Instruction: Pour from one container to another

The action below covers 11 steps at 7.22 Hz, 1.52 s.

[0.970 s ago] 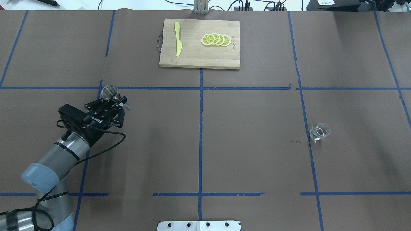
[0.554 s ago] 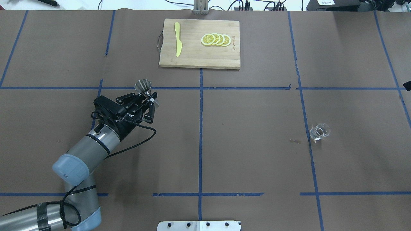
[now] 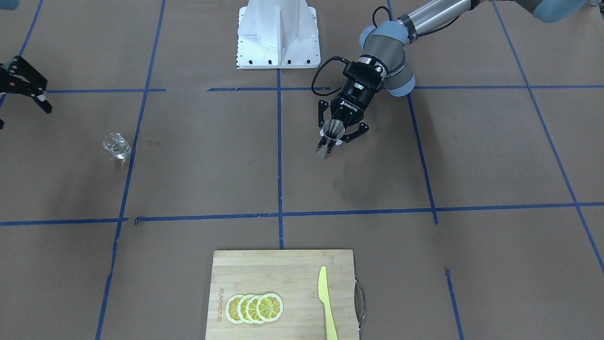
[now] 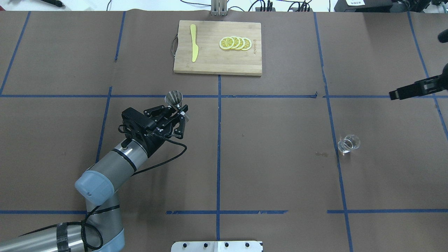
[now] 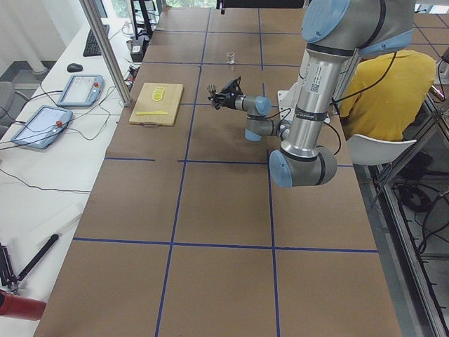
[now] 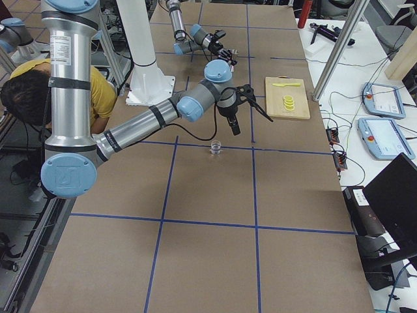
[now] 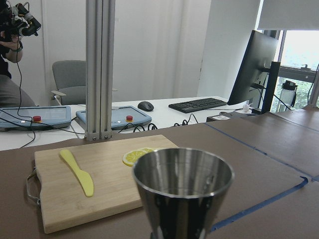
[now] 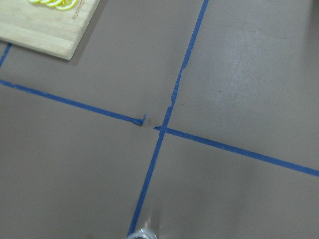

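Note:
My left gripper (image 4: 182, 113) is shut on the waist of a steel measuring cup (image 4: 174, 98), held upright above the table left of centre. The same cup (image 3: 330, 132) shows in the front view, and its open mouth (image 7: 183, 172) shows at the lower middle of the left wrist view. A small clear glass (image 4: 348, 143) stands on the table at the right, also seen as the glass (image 3: 116, 145) in the front view. My right gripper (image 3: 21, 101) hangs open and holds nothing, beyond the glass near the table's right edge. The glass rim (image 8: 141, 234) just shows at the bottom of the right wrist view.
A wooden cutting board (image 4: 217, 66) lies at the far middle, with a yellow knife (image 4: 193, 42) and lemon slices (image 4: 235, 43) on it. Blue tape lines (image 4: 219, 140) divide the brown table cover. A person in yellow (image 5: 393, 91) sits behind the robot base.
My left arm has carried the steel cup to the right, toward the table's centre line. My right gripper has come into view at the right edge. The glass has not moved.

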Each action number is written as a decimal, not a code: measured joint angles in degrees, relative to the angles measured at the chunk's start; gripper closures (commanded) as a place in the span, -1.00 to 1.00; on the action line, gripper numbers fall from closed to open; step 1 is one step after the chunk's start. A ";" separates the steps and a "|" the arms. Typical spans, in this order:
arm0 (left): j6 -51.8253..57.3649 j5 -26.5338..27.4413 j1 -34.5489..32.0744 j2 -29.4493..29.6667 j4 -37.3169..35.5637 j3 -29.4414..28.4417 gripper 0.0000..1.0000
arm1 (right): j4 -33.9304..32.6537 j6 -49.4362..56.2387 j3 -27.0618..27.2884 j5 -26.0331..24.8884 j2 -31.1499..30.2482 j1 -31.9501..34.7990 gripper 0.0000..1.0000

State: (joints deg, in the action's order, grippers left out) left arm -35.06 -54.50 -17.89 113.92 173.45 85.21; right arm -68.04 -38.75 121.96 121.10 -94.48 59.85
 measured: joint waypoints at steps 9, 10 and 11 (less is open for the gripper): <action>-0.61 0.06 0.04 1.12 -1.63 -0.31 1.00 | 17.92 -47.22 -8.28 -95.89 -13.89 -60.73 -0.98; -0.67 0.08 0.02 1.22 -1.68 -0.31 1.00 | 17.96 -48.47 -11.22 -97.89 -12.95 -61.77 -0.98; -0.70 0.09 0.03 1.26 -1.71 -0.31 1.00 | 18.00 -49.11 -14.05 -98.55 -11.05 -62.06 -0.98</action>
State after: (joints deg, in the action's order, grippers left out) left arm -35.76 -54.41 -17.87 115.18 171.75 84.90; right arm -50.04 -87.85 107.91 22.55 -105.53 -2.21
